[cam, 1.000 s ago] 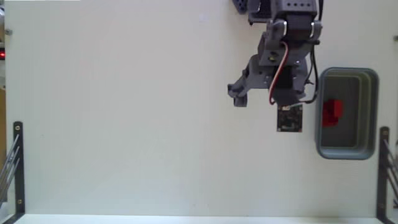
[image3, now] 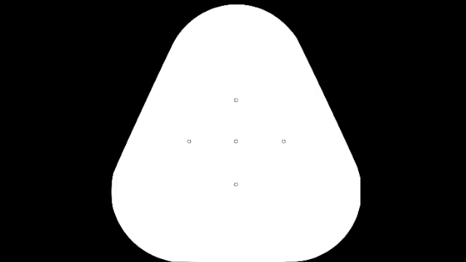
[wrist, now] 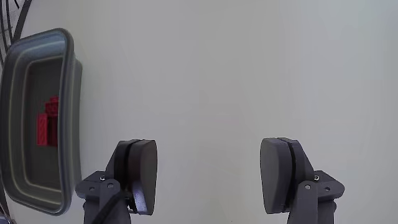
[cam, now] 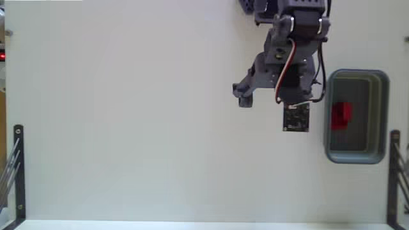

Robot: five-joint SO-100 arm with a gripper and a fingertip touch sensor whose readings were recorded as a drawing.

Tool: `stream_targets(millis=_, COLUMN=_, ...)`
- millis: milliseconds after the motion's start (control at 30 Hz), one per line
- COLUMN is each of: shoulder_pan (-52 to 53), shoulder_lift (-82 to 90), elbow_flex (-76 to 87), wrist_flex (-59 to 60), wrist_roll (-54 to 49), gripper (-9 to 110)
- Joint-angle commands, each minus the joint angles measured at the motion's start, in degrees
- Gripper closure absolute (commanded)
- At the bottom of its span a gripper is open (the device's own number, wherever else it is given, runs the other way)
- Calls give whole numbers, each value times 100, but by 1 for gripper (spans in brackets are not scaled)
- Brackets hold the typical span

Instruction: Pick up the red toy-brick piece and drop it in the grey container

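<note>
The red toy-brick piece (cam: pixel 340 115) lies inside the grey container (cam: pixel 381 115) at the right of the fixed view. In the wrist view the same red piece (wrist: pixel 46 121) rests in the hollow of the container (wrist: pixel 71 112) at the left edge. My gripper (cam: pixel 271 107) hangs over bare table to the left of the container in the fixed view, apart from it. In the wrist view the gripper (wrist: pixel 209 177) stands open, its two fingers (wrist: pixel 142 171) wide apart with nothing between them.
Pale bare table surface (cam: pixel 128 128) stretches across the fixed view. Black metal brackets stand at the lower left (cam: pixel 18 166) and lower right (cam: pixel 395 172) edges. The arm's base enters from the top edge (cam: pixel 287 9).
The arm has hardly moved. The red piece stays in the container and the gripper remains open.
</note>
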Motion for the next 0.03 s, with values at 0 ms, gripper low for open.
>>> stream_targets(millis=0, shoulder_pan=26, shoulder_lift=202, elbow_flex=30, wrist_flex=110, wrist_roll=26, gripper=-9)
